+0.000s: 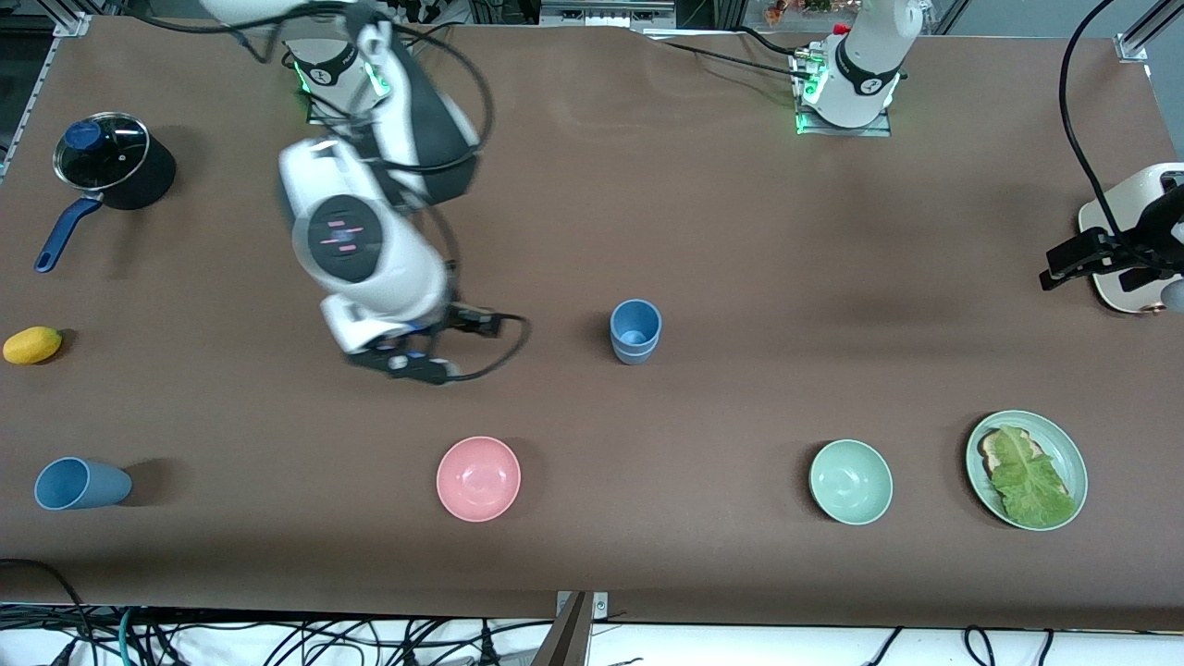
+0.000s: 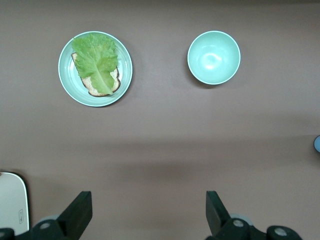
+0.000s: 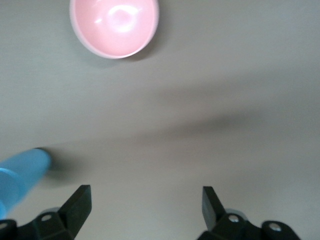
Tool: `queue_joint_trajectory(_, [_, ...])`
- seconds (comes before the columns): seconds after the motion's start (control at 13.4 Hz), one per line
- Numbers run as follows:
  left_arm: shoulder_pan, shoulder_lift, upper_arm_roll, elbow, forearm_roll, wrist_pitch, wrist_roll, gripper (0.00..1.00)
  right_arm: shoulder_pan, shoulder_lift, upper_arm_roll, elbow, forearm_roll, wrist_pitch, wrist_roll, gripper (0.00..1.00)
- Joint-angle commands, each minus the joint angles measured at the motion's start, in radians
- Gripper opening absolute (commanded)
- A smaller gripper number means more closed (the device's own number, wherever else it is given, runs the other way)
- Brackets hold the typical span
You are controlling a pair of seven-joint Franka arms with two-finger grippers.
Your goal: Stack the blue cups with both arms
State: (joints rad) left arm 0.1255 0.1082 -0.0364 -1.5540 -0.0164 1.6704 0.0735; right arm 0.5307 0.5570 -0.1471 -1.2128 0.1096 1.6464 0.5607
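Two blue cups (image 1: 635,331) stand upright mid-table, one nested in the other. In the right wrist view the stack (image 3: 21,175) shows at the picture's edge, outside the fingers. My right gripper (image 1: 407,363) (image 3: 146,200) hangs open and empty over bare table, beside the stack toward the right arm's end. My left gripper (image 1: 1073,261) (image 2: 148,205) is open and empty, waiting over the left arm's end of the table. A third blue cup (image 1: 80,484) stands upright near the front edge at the right arm's end.
A pink bowl (image 1: 478,478) (image 3: 114,26), a pale green bowl (image 1: 851,482) (image 2: 214,57) and a green plate (image 1: 1071,451) (image 2: 67,75) with bread and lettuce sit near the front edge. A lidded black pot (image 1: 116,162) and a yellow fruit (image 1: 32,345) are at the right arm's end.
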Motion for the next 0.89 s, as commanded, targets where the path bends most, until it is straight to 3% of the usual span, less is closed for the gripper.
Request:
queue_joint_trajectory(0.0, [0.005, 0.01, 0.0, 0.023, -0.011, -0.003, 0.02, 1.0, 0.006, -0.141, -0.083, -0.161, 0.01, -0.007, -0.167, 0.98])
queue_joint_trajectory(0.3, [0.003, 0.01, -0.002, 0.022, -0.011, -0.004, 0.02, 1.0, 0.006, -0.261, -0.159, -0.304, 0.007, -0.006, -0.242, 0.99])
queue_joint_trajectory(0.59, [0.002, 0.01, -0.004, 0.02, -0.011, -0.004, 0.02, 1.0, 0.006, -0.301, -0.281, -0.317, 0.009, -0.048, -0.39, 0.99])
queue_joint_trajectory(0.82, [0.003, 0.01, -0.004, 0.02, -0.011, -0.006, 0.02, 1.0, 0.006, -0.312, -0.322, -0.314, 0.007, -0.057, -0.42, 1.0])
